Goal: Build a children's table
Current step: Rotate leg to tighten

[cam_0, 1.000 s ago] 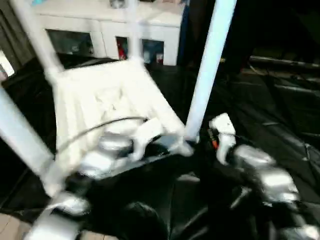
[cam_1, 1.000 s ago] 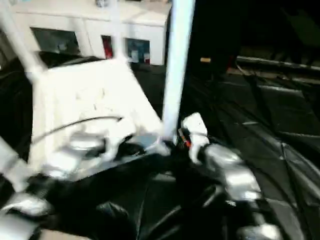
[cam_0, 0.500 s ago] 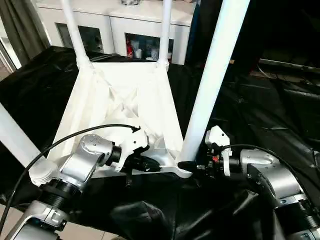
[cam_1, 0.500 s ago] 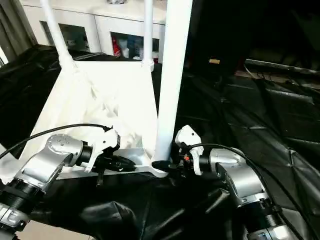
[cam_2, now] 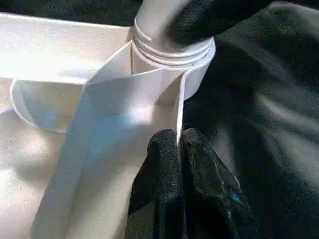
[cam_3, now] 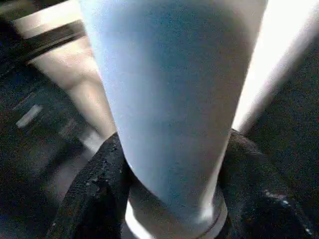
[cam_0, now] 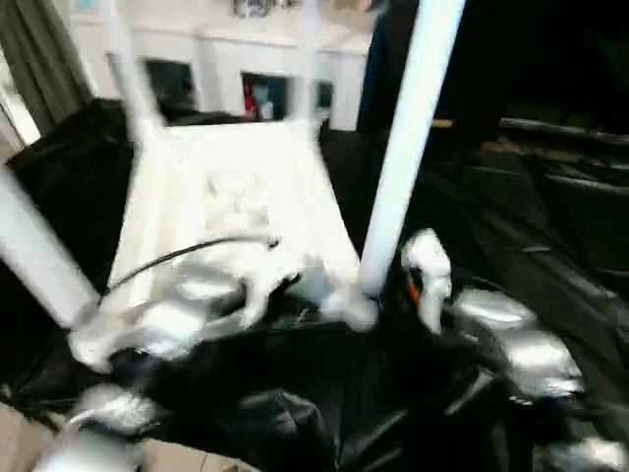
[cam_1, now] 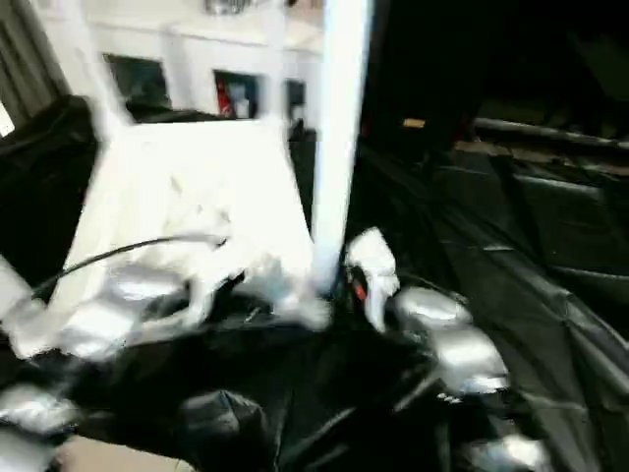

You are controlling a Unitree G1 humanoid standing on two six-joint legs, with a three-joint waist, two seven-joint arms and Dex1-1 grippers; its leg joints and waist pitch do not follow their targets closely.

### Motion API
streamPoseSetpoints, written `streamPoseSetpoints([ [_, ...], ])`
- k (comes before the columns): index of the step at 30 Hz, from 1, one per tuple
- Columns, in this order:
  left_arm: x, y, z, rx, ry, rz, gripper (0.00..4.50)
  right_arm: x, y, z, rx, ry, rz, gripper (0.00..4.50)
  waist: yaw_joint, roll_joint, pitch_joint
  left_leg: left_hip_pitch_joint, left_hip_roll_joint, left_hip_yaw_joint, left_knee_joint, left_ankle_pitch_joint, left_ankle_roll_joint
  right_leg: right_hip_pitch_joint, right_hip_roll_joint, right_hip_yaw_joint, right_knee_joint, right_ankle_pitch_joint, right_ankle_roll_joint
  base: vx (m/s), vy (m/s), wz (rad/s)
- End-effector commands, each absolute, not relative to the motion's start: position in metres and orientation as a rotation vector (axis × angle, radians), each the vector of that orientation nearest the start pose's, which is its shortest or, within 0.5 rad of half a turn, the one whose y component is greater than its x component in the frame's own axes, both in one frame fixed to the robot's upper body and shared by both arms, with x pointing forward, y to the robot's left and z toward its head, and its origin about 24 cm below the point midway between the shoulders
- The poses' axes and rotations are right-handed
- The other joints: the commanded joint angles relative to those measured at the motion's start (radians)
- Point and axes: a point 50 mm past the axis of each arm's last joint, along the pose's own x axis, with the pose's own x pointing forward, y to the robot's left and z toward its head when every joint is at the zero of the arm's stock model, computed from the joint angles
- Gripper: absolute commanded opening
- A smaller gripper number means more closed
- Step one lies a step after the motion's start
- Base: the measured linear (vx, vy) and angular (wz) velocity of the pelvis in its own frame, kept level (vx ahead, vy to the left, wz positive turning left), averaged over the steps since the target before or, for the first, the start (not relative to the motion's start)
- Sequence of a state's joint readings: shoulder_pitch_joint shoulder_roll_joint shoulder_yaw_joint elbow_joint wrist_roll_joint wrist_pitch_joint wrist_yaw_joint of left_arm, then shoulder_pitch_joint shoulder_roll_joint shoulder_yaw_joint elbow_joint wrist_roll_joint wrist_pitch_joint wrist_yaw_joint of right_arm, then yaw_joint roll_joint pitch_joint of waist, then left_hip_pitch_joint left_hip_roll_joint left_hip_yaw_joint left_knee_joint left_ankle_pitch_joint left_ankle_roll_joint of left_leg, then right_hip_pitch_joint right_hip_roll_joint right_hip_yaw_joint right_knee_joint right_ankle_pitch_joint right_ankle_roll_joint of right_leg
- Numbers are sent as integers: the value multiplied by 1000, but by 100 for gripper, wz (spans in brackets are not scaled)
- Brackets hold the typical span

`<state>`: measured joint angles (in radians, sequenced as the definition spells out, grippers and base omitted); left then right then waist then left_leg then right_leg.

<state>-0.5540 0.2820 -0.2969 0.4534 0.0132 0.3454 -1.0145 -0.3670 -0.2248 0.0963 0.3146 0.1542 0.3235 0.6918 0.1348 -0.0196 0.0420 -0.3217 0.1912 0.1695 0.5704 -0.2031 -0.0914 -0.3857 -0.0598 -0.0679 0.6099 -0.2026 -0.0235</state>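
Standing upside down on the black-covered floor, the white plastic rectangular table top (cam_0: 231,211) with its ribbed underside fills the left half of the head views, and long white tubular legs rise from its corners. At the far left of the frame one leg (cam_0: 34,256) slants up from the near corner; two more legs (cam_0: 123,74) stand blurred at the far corners near the top, in front of a white glass-door cabinet (cam_0: 265,59).

Lower left of centre, the left end effector (cam_2: 174,154) is pinched tight on a thin rib of the top's rim, just beside the round corner socket (cam_2: 172,62), holding the top steady.

Right of centre, the fourth leg (cam_0: 403,147) stands upright in that near corner socket. In the right wrist view, the right end effector (cam_3: 172,184) has its black fingers (cam_3: 92,184) on either side of this leg near its base, half spread and touching it, so it looks to be gripping it.

Judging by this, the build is nearly finished: all four legs appear socketed. What seems left is seating this last leg fully, which cannot be confirmed here, letting go, and turning the table upright.
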Motion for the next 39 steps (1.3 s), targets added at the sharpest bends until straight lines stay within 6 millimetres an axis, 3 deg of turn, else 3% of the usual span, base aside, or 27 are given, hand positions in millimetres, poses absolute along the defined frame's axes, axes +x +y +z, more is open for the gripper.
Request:
streamPoseSetpoints([
  [1, 318, 96, 49, 298, 482, -1125, 0, 301, -130, 15, 11, 457, 674, 213, 1, 2, -38, -13, 35, -21, -79, -239, -10, 43, -98, 52, -105, -474, -88, 0, 0, 0],
  [2, 323, 86, 49, 283, 472, -1071, 0, 307, -126, 10, 32, 477, 534, 213, -4, 6, -37, -9, 35, -21, -80, -256, -15, 36, -95, 52, -108, -475, -79, 0, 0, 0],
  [5, 325, 70, 47, 280, 462, -1028, 0, 312, -118, 6, 46, 489, 417, 206, -9, 5, -38, -6, 33, -22, -80, -259, -17, 33, -95, 53, -110, -476, -75, 0, 0, 0],
  [6, 324, 59, 46, 283, 456, -1036, 0, 313, -110, 6, 46, 485, 397, 206, -14, 14, -38, -6, 32, -22, -79, -264, -19, 32, -92, 54, -111, -459, -78, 0, 0, 0],
  [10, 320, 44, 44, 294, 442, -1066, 0, 313, -96, 7, 49, 469, 406, 206, -19, 8, -45, -8, 35, -19, -77, -229, -9, 36, -87, 58, -96, -310, -111, 0, 0, 0],
  [13, 317, 40, 45, 301, 435, -1109, 0, 311, -90, 11, 54, 441, 465, 206, -17, 10, -46, -11, 34, -16, -76, -199, 1, 41, -87, 59, -88, -236, -134, 0, 0, 0],
  [15, 314, 46, 46, 308, 447, -1153, 0, 312, -93, 17, 78, 404, 514, 206, -18, 11, -45, -12, 35, -17, -77, -203, 7, 45, -88, 58, -89, -235, -138, 0, 0, 0],
  [16, 314, 48, 46, 310, 453, -1159, 0, 312, -94, 18, 84, 397, 520, 239, -20, 13, -46, -15, 35, -17, -77, -193, 10, 47, -88, 58, -87, -220, -142, 0, 0, 0],
  [19, 313, 59, 44, 336, 477, -1182, 0, 315, -100, 24, 101, 370, 551, 274, -23, 17, -46, -13, 34, -16, -76, -188, 13, 47, -87, 58, -86, -199, -154, 0, 0, 0],
  [21, 311, 70, 43, 349, 503, -1216, 0, 311, -105, 29, 57, 355, 652, 280, -24, 17, -46, -13, 36, -15, -75, -183, 20, 49, -86, 57, -84, -181, -166, 0, 0, 0],
  [22, 310, 75, 43, 354, 513, -1236, 0, 308, -107, 31, 31, 353, 708, 305, -23, 16, -46, -15, 35, -14, -73, -168, 26, 52, -86, 58, -82, -159, -173, 0, 0, 0],
  [27, 303, 89, 44, 367, 550, -1311, 0, 295, -116, 36, -34, 357, 903, 305, -15, 17, -43, -14, 38, -13, -73, -162, 42, 50, -88, 57, -82, -164, -184, 0, 0, 0],
  [29, 297, 101, 44, 373, 583, -1379, 0, 286, -123, 39, -53, 366, 1032, 305, -10, 3, -41, -12, 40, -12, -74, -172, 47, 52, -89, 57, -85, -204, -179, 0, 0, 0],
  [31, 292, 106, 45, 365, 594, -1424, 0, 282, -127, 40, -52, 379, 1088, 305, -5, 10, -42, -13, 42, -14, -74, -168, 52, 51, -91, 58, -83, -217, -176, 0, 0, 0],
  [39, 276, 118, 48, 315, 617, -1532, 0, 271, -132, 45, -56, 398, 1230, 305, 10, 16, -46, -12, 43, -10, -68, -127, 52, 47, -86, 56, -71, -121, -210, 0, 0, 0],
])
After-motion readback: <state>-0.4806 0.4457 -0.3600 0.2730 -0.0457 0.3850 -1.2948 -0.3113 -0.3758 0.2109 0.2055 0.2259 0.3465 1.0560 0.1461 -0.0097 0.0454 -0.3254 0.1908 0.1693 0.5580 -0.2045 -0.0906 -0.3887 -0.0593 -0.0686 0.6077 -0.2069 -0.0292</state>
